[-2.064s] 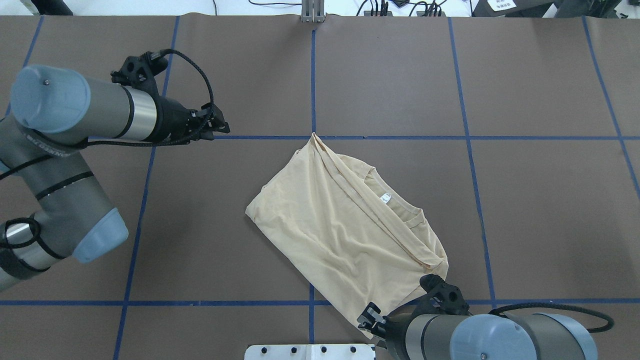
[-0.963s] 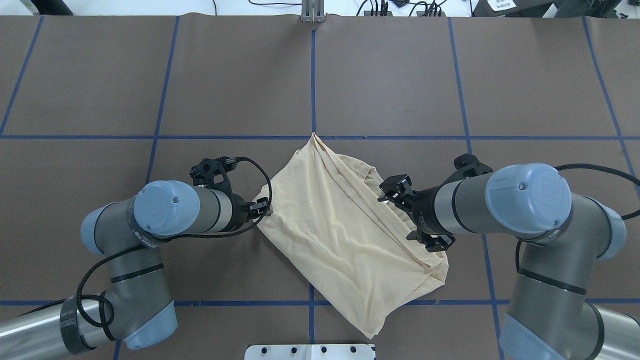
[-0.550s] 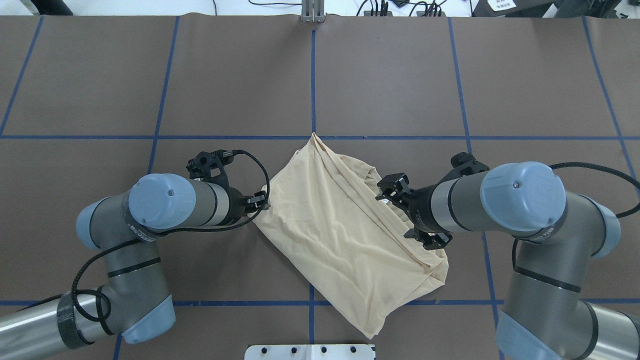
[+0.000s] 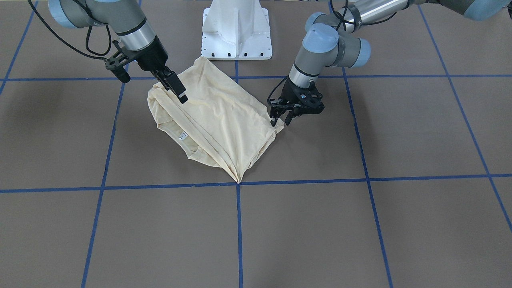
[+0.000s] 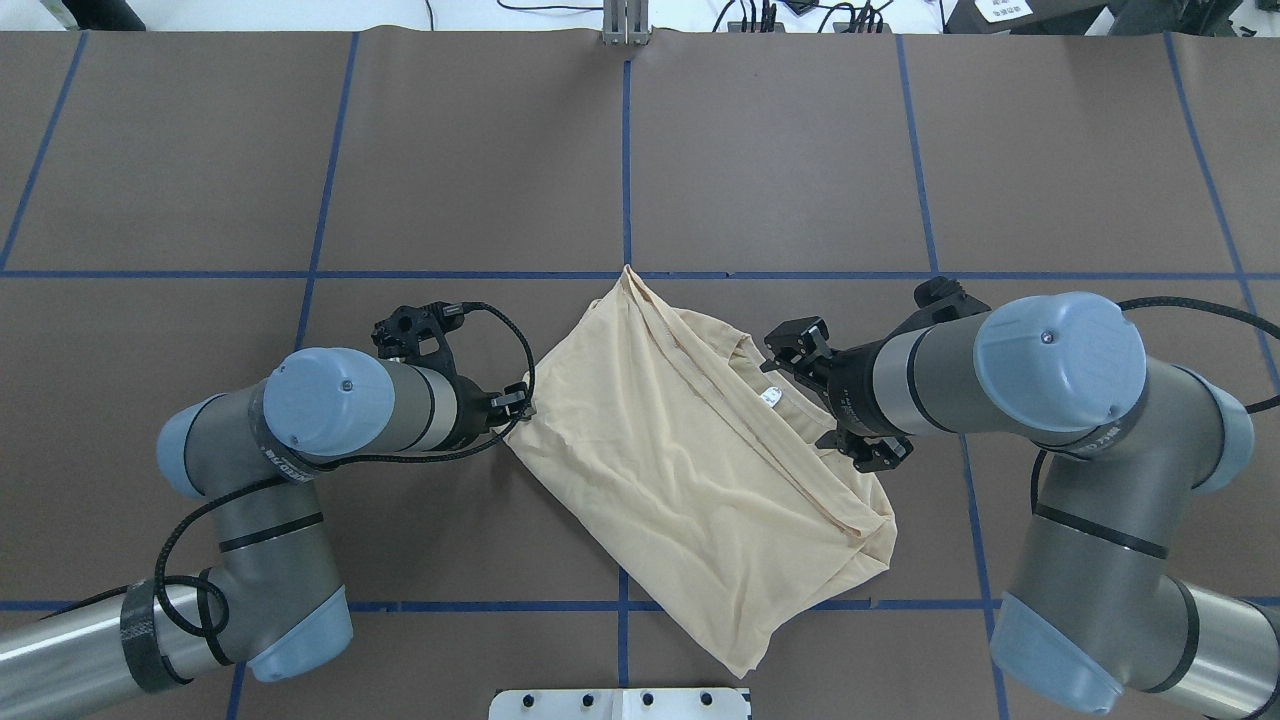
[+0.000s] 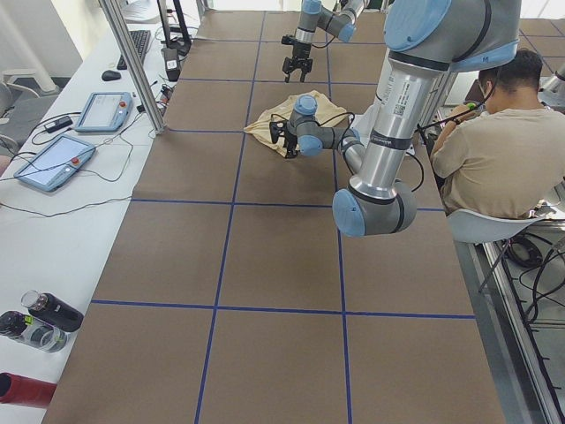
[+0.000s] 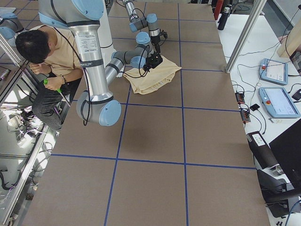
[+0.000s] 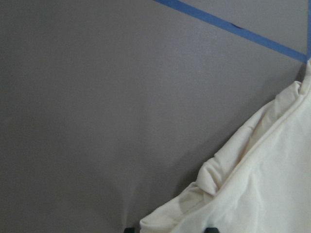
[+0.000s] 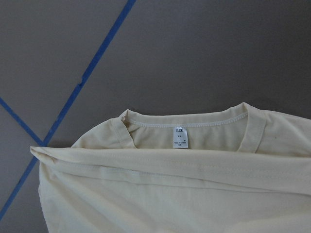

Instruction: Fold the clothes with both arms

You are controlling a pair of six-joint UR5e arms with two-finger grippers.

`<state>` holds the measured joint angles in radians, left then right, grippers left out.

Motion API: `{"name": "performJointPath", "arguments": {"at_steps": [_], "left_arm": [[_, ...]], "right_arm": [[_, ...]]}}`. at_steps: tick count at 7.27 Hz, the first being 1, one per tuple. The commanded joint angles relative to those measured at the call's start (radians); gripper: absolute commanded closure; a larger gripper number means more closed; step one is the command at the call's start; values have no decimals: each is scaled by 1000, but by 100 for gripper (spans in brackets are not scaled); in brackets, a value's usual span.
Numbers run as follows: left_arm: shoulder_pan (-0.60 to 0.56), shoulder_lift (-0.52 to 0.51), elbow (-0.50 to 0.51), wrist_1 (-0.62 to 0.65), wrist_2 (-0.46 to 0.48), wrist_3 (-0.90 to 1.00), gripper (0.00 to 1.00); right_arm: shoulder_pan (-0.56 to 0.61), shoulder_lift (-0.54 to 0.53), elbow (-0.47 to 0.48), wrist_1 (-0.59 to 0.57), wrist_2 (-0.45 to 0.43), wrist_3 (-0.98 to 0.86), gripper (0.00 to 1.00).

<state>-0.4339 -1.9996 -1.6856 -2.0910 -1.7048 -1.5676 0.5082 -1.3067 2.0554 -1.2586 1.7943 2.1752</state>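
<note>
At the left, the left gripper sits low on the brown table at the shirt's left corner; its fingers are parted, and the left wrist view shows the bunched corner lying between the two tips, not yet pinched. The shirt lies mid-table as a slanted, already doubled oblong. Its far tip touches the blue tape cross and its near end is close to the white base plate. To the right, the collar and the white neck tag face up beside a long folded band. The right gripper hangs well above that collar edge with its fingers spread wide, holding nothing. The step in hand looks like taking two matched holds for the next fold. To do it well, the left fingers should push a little further under the corner before closing, so that they catch every layer and not only the top skin of this thin jersey. The right gripper should come straight down onto the shirt's right edge beside the tag and pinch the whole thickness there. Both holds should then rise together, low and level, and travel in step. Otherwise the cloth is likely to stretch, skew or shed its lower layers.
</note>
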Motion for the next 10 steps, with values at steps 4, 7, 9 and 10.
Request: {"name": "performJointPath", "arguments": {"at_steps": [4, 7, 9, 10], "left_arm": [[0, 1, 0, 6, -3, -5, 100], [-103, -11, 26, 3, 5, 76, 100], [-190, -60, 94, -4, 4, 194, 100], [-227, -124, 191, -48, 4, 222, 100]], "right_arm": [[7, -2, -1, -1, 0, -9, 0], [9, 0, -1, -1, -1, -9, 0], [18, 1, 0, -19, -1, -9, 0], [26, 1, 0, -19, -1, -9, 0]]}}
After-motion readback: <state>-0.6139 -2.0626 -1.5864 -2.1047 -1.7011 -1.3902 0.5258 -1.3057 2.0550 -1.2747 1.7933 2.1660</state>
